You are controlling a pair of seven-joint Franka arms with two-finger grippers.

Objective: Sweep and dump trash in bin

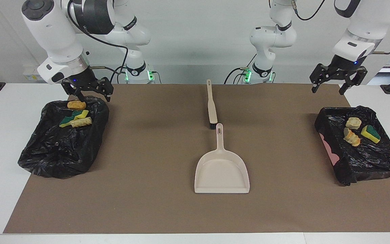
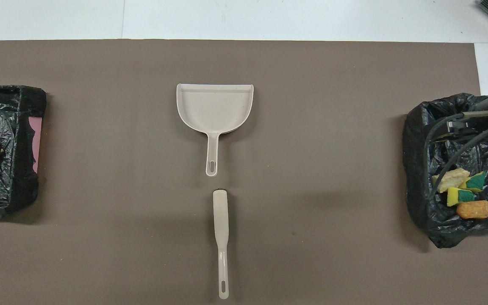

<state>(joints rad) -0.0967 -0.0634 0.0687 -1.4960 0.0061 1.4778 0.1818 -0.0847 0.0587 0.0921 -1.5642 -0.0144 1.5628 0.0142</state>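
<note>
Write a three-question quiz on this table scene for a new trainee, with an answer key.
1. True or false: the dustpan has trash in it.
2. Multiple choice: where is the brush? A) in a bin, B) on the mat, in line with the dustpan and nearer to the robots, C) held by an arm.
3. Fill in: the right pincer hangs open over the edge of the bin that holds ____ pieces of trash; the left pincer hangs open by the other bin.

Key: 1. False, it is empty. 2. B. 3. Four: an orange-brown lump, two sponge bits and a tan lump.
</note>
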